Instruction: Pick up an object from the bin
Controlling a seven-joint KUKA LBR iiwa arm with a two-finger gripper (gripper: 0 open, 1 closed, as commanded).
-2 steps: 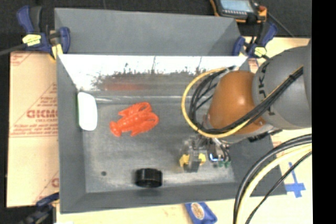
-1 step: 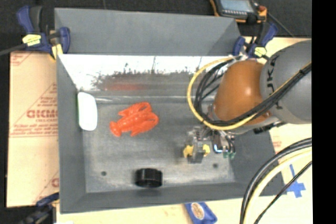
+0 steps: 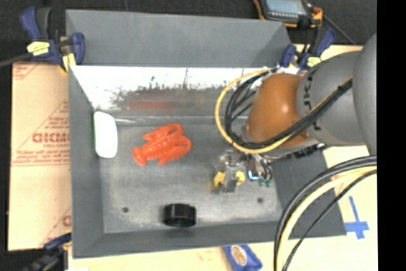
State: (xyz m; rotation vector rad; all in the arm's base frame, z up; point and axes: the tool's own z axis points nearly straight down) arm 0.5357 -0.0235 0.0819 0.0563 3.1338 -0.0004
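My gripper hangs low over the bin floor at the right of the middle, under the arm's orange cover. A small yellowish bit shows at its lower end; I cannot tell whether that is a part of it or a loose thing. A red plastic lobster lies on the floor to its left, about a hand's width away and apart from it. A black round cap rests near the front wall, below and left of the gripper.
A white oblong thing lies against the left wall. The arm with its looped cables covers the bin's right part. Bare floor lies between the lobster, the cap and the gripper.
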